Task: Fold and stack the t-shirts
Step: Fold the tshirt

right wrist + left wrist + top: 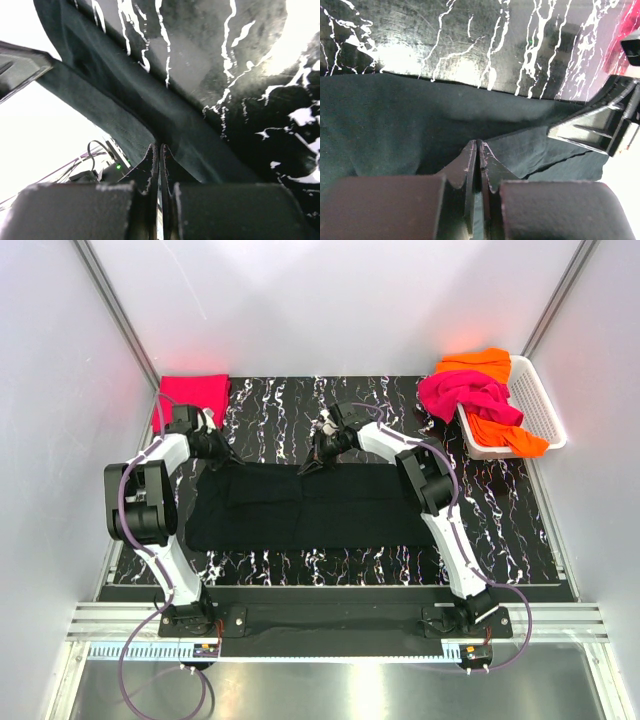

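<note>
1. Pinching the far hem of the black t-shirt (pixel 300 508) near its left end, the left end effector (pixel 230 459) has its fingers (pixel 469 167) closed to a slit. Dark cloth rises to the tips, but the bite itself is hidden behind them.
2. The right end effector (pixel 312 466) is clamped on the middle of the same far hem. In its wrist view a band of cloth runs from the fingers (pixel 149 167) up to the left, lifted off the bench (pixel 350 405).
3. The black t-shirt lies spread across the middle of the bench, longer from left to right. From above, the left arm covers its far left corner.
4. In the left wrist view a black angular part stands at the right edge, cut off and too partial to name.
5. A red-pink t-shirt (pixel 195 390) lies folded at the far left corner of the bench, just behind the left arm.
6. At the far right, close beside the right arm's elbow, a white basket (pixel 545 405) holds a magenta t-shirt (pixel 462 392) draped over its left rim. An orange t-shirt (pixel 478 361) is bunched behind the magenta one. More orange cloth spills over the near rim, and I cannot tell whether it is the same garment.
</note>
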